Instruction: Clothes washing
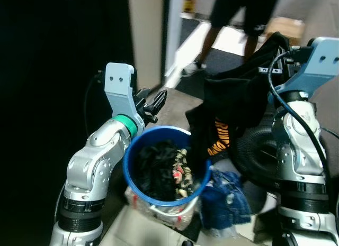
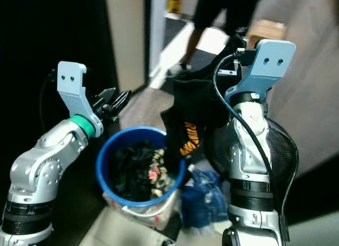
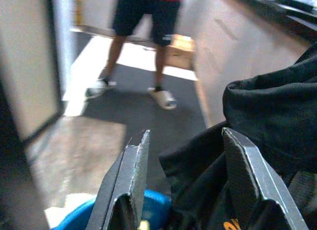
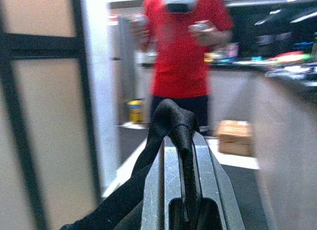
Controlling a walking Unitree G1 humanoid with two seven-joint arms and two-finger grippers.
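Observation:
A blue bucket (image 1: 136, 189) in front of me holds dark clothes and a patterned piece (image 1: 180, 177). My right gripper (image 4: 179, 141) is raised high and shut on a black T-shirt with orange print (image 1: 229, 116); the shirt hangs down over the bucket's right rim. The black cloth (image 4: 171, 122) is pinched between the fingers in the right wrist view. My left gripper (image 1: 152, 105) hovers open above the bucket's far left rim, pointing toward the hanging shirt (image 3: 267, 121), with nothing between its fingers (image 3: 132, 175).
Blue denim (image 1: 225, 198) lies on the floor right of the bucket. A black mesh hamper (image 1: 257, 151) stands behind my right arm. A person in a red shirt and dark shorts (image 4: 181, 57) stands in the doorway ahead, next to a cardboard box (image 4: 237, 137).

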